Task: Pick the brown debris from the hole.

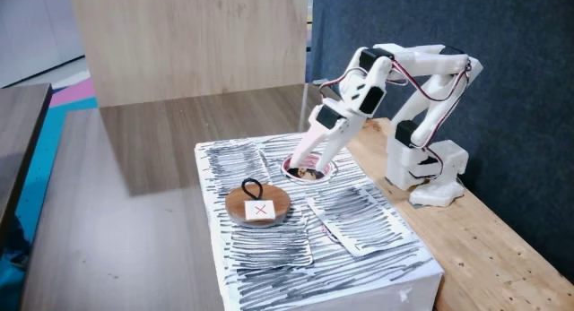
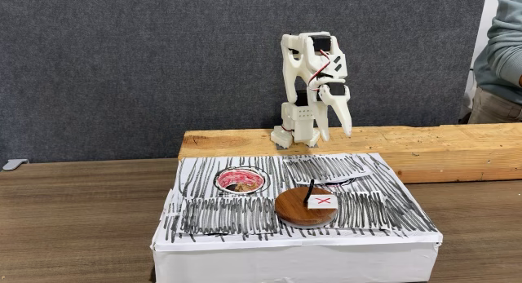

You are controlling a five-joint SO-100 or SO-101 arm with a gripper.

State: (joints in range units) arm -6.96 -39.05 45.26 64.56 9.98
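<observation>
In a fixed view, the tool (image 1: 308, 166) was angled down into the hole (image 1: 293, 174), its pale pinkish finger right at the rim. I could tell it was partly open. The brown debris (image 1: 310, 175) lay inside the opening just below the tip. From the front, the debris (image 2: 241, 185) sat low in the hole (image 2: 241, 171), while the arm (image 2: 310, 79) looked drawn up tall over the plank (image 2: 424, 144).

The risk, as I judged it, was the tight fit. The opening was barely wider than the tool, so a slightly off-centre push could catch the pinkish-red rim or drive the lump deeper. Being small, wrinkled and irregular, the lump could also slip from a shallow pinch. A wide swing on the way out might clip the wooden disc (image 1: 258, 203) resting close by.

The box (image 2: 294, 258) was white, its top papered in rough black scribbled strokes, with loose sheet edges lifting. The disc was smooth, round and brown, with a black loop (image 2: 310, 192) and a red X label (image 2: 323, 201). The plank was pale raw timber and the counter (image 2: 73, 226) darker wood grain.
</observation>
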